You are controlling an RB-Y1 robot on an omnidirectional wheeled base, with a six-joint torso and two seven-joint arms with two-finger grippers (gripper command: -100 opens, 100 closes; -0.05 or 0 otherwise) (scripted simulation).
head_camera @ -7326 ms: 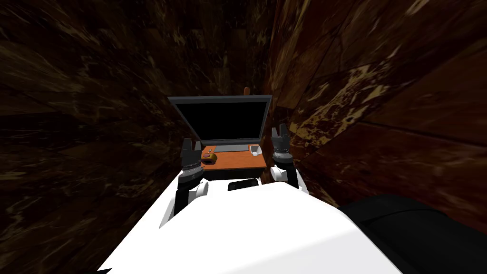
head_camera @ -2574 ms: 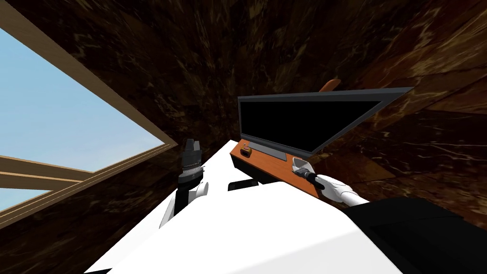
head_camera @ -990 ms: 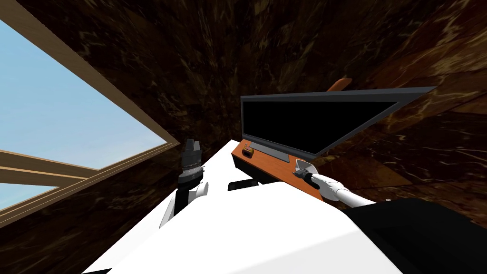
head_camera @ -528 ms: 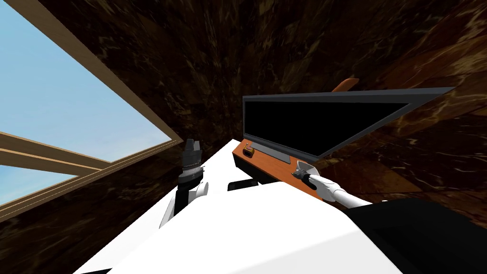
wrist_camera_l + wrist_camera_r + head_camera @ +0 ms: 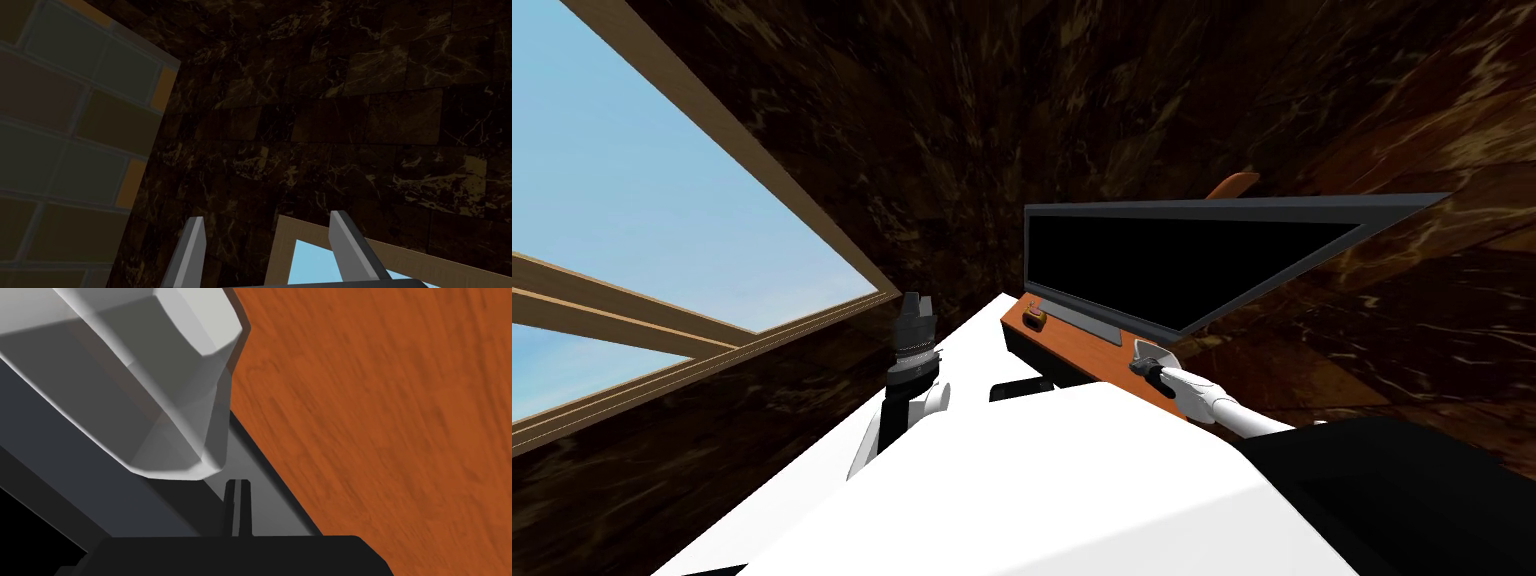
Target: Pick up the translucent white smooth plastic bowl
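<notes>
White translucent bowl (image 5: 150, 388) sits at the orange tabletop's (image 5: 400, 413) right end, by the screen (image 5: 1162, 260). Right gripper (image 5: 237, 498), jaws together, is just beside it. Left gripper (image 5: 270, 250) has its jaws apart.

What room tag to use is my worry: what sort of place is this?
Probably a living room or TV corner: a big black screen stands on an orange-brown wooden stand, with a window in dark marbled walls.

White right forearm (image 5: 1212, 400); dark ribbed left wrist (image 5: 915, 350); left tool (image 5: 265, 230) fingers (image 5: 192, 250) thin, grey.
</notes>
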